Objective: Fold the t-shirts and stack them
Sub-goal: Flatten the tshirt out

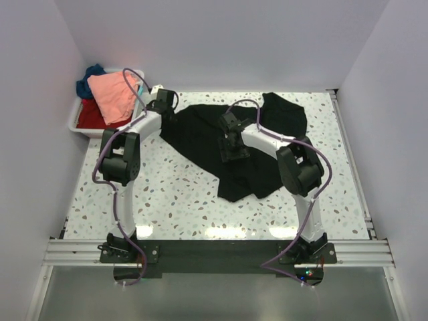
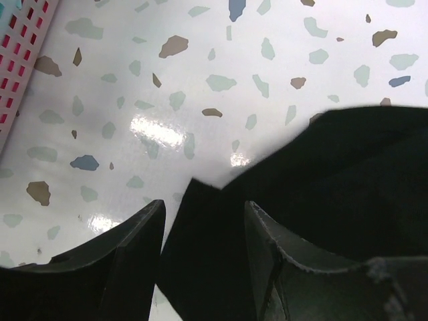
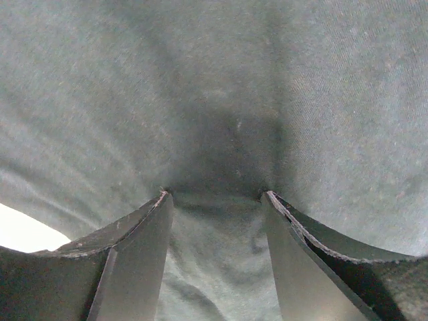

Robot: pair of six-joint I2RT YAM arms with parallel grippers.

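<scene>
Straddling black t-shirt (image 2: 334,187) edge, left end effector (image 2: 204,204), jaws apart

**A:** Black t-shirt (image 1: 200,137)?
**B:** Spread out and rumpled, directly beneath the right claw (image 3: 215,195). One pointed edge lies between the left claw's (image 2: 204,214) fingers.
**A:** The others?
**B:** Salmon-pink shirt (image 1: 112,95), crumpled over the red shirt (image 1: 90,119) and dark blue shirt (image 1: 87,77), left of the left claw.

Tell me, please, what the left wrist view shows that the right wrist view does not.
Only the left wrist: the speckled table, the white bin's slotted wall, and the black t-shirt's corner edge. Only the right wrist: cloth filling nearly the whole frame, puckered at the right gripper. Both: that black t-shirt under an open gripper.
</scene>
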